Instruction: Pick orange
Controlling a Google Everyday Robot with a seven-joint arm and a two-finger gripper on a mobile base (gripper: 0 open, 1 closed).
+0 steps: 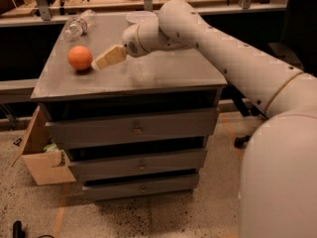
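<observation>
Box: open brown cardboard box [42, 165], on the floor below and left of the gripper; something green inside.
Orange: round matte orange fruit [80, 58], just left of the gripper's tip.
Gripper: tan two-finger gripper [100, 63], low over the grey metal cabinet [148, 76]; open or closed, I can't say.
Bowl: round white bowl [138, 17], behind and right of the gripper; contents hidden.

Bowl [139, 17] half hidden; end effector [100, 64] beside orange [80, 58]

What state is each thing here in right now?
Orange: loose on the cabinet top, not held.
Gripper: low beside the orange; contact unclear.
Bottle: lying on its side.
Bowl: upright, partly behind the arm.
Drawers: all shut.
Box: flaps open.
</observation>
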